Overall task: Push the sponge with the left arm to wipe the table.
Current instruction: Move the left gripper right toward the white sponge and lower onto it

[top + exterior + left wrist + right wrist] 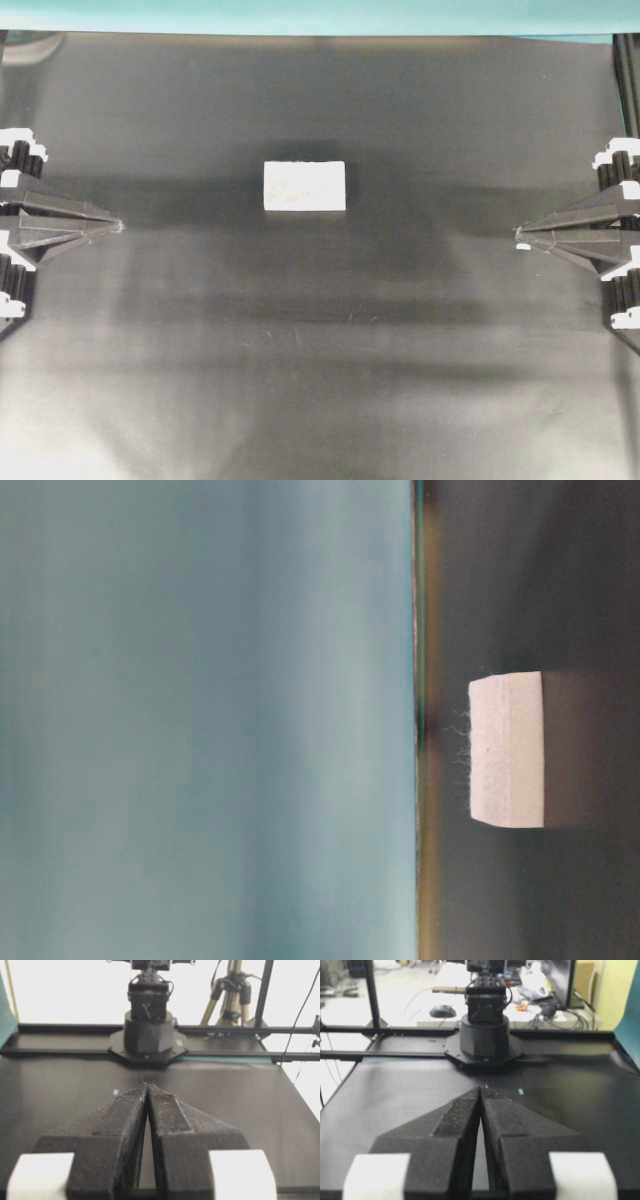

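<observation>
The sponge [305, 186] lies flat on the dark counter [300, 380], well ahead of both sets of fingers and a little to the far side of the line between them, toward the teal strip [320, 15]. Nothing touches it. The table-level view shows its thick white side resting squarely on the counter, so a sideways shove should slide it rather than tip it.

The left arm's fingers [118, 226] sit high at the left edge of the overhead view, tips pressed together into a wedge with nothing between them; the left wrist view shows only a hairline seam. That closed point probably suits the job, since the sponge is to be pushed, not gripped.

The right arm's fingers [518, 237] mirror them at the opposite edge, also drawn together and empty, parked clear of the path.

Judging by the layout, the wipe has not begun. The left fingers would need to travel down, forward and slightly toward the teal strip to meet the sponge's near short side.
</observation>
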Action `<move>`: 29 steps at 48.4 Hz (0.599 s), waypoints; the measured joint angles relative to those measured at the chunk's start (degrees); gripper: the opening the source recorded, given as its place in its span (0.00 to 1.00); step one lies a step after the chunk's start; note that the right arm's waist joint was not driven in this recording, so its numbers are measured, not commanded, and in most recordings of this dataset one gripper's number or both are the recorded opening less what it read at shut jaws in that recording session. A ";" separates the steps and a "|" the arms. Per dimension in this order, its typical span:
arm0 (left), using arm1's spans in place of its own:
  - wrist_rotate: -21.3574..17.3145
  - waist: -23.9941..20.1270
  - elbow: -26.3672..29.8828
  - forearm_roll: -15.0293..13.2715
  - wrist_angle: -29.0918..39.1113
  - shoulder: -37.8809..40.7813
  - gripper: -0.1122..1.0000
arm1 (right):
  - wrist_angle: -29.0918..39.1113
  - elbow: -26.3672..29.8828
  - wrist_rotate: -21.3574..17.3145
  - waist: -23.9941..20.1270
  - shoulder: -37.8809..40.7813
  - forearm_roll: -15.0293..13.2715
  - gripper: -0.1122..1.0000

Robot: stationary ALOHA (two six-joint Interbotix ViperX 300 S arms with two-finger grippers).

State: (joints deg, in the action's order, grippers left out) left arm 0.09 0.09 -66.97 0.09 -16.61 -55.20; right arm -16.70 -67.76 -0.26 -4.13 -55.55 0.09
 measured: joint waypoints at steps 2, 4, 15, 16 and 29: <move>0.00 0.00 0.00 0.09 0.00 0.00 0.15 | 0.09 0.00 0.00 0.00 0.00 0.00 0.15; 1.49 -0.09 0.09 0.97 0.44 0.97 0.12 | 0.09 -0.26 0.00 0.00 0.00 0.00 0.17; 8.53 -4.66 2.64 2.11 0.88 10.99 0.10 | 0.97 -1.32 0.00 0.00 -0.18 0.00 0.11; 9.05 -5.27 2.90 2.11 0.97 11.95 0.10 | 1.14 -1.32 0.00 0.00 -0.18 0.00 0.11; 13.18 -12.39 9.76 2.20 0.97 27.77 0.10 | 2.20 -2.46 0.00 0.00 -0.26 0.00 0.11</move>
State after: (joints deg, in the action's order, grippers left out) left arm 13.27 -12.30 -57.22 2.29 -15.64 -27.42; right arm -14.50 -70.22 -0.26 -4.13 -55.81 0.09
